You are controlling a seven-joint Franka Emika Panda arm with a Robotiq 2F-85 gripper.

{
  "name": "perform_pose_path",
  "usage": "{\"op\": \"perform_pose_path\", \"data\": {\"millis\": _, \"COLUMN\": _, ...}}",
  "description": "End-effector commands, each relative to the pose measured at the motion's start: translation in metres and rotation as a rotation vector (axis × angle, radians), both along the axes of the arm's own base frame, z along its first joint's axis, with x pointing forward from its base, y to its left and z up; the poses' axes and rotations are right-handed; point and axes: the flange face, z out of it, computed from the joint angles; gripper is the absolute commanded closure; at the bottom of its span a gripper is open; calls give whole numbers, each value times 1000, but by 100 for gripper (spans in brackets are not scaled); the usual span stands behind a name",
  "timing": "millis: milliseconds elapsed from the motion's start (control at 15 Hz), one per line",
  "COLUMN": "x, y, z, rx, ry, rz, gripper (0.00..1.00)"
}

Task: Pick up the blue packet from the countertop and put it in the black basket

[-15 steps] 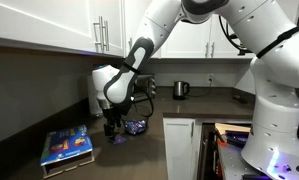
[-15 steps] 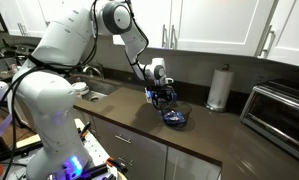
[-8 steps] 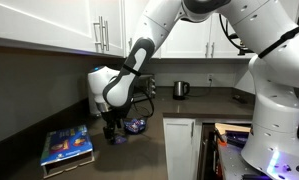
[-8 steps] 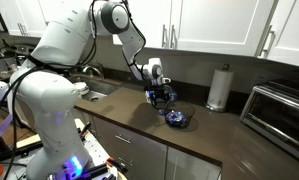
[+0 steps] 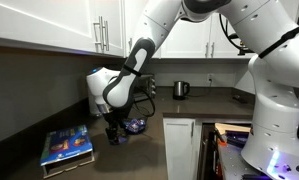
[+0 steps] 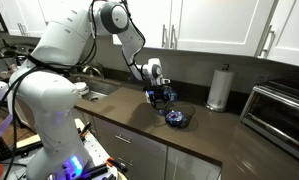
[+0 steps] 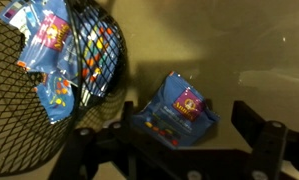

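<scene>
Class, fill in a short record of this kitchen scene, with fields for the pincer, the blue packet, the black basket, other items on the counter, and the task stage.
pincer: the pincer is open, its fingers on either side of the packet in the wrist view
blue packet: the blue packet lies flat on the countertop beside the basket, not gripped
black basket: the black basket holds other blue packets
other items: paper-towel roll, toaster oven, large blue box
task stage: packet not yet lifted

Kitchen. White wall cabinets (image 6: 214, 25) over a dark countertop (image 6: 129, 112). Sink (image 6: 97, 92), paper-towel roll (image 6: 220, 88), toaster oven (image 6: 279, 110) and kettle (image 5: 180, 89) present.
</scene>
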Motion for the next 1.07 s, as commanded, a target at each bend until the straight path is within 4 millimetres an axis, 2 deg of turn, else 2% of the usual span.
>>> {"op": "perform_pose_path", "data": {"millis": 0, "x": 1, "y": -5, "z": 0, "rx": 22, "ry": 29, "rz": -2, "gripper": 7}}
{"op": "perform_pose_path", "data": {"millis": 67, "x": 1, "y": -6, "z": -1, "rx": 25, "ry": 31, "rz": -4, "gripper": 12}}
{"op": "perform_pose_path", "data": {"millis": 133, "x": 1, "y": -6, "z": -2, "rx": 31, "ry": 31, "rz": -3, "gripper": 6}}
{"op": "perform_pose_path", "data": {"millis": 267, "x": 2, "y": -7, "z": -3, "rx": 45, "ry": 27, "rz": 1, "gripper": 1}}
{"op": "perform_pose_path", "data": {"millis": 333, "x": 2, "y": -6, "z": -3, "rx": 50, "ry": 28, "rz": 4, "gripper": 0}}
{"op": "perform_pose_path", "data": {"millis": 400, "x": 2, "y": -6, "z": -4, "rx": 53, "ry": 24, "rz": 11, "gripper": 3}}
{"op": "perform_pose_path", "data": {"millis": 667, "x": 2, "y": -5, "z": -6, "rx": 74, "ry": 20, "rz": 37, "gripper": 2}}
{"op": "perform_pose_path", "data": {"millis": 733, "x": 2, "y": -4, "z": -7, "rx": 79, "ry": 20, "rz": 43, "gripper": 6}}
{"op": "perform_pose_path", "data": {"millis": 800, "x": 3, "y": -4, "z": -8, "rx": 84, "ry": 19, "rz": 50, "gripper": 7}}
{"op": "perform_pose_path", "data": {"millis": 867, "x": 4, "y": -5, "z": -9, "rx": 89, "ry": 18, "rz": 53, "gripper": 14}}
{"op": "perform_pose_path", "data": {"millis": 933, "x": 4, "y": -5, "z": -11, "rx": 96, "ry": 16, "rz": 60, "gripper": 15}}
{"op": "perform_pose_path", "data": {"millis": 1000, "x": 4, "y": -5, "z": -12, "rx": 102, "ry": 18, "rz": 66, "gripper": 26}}
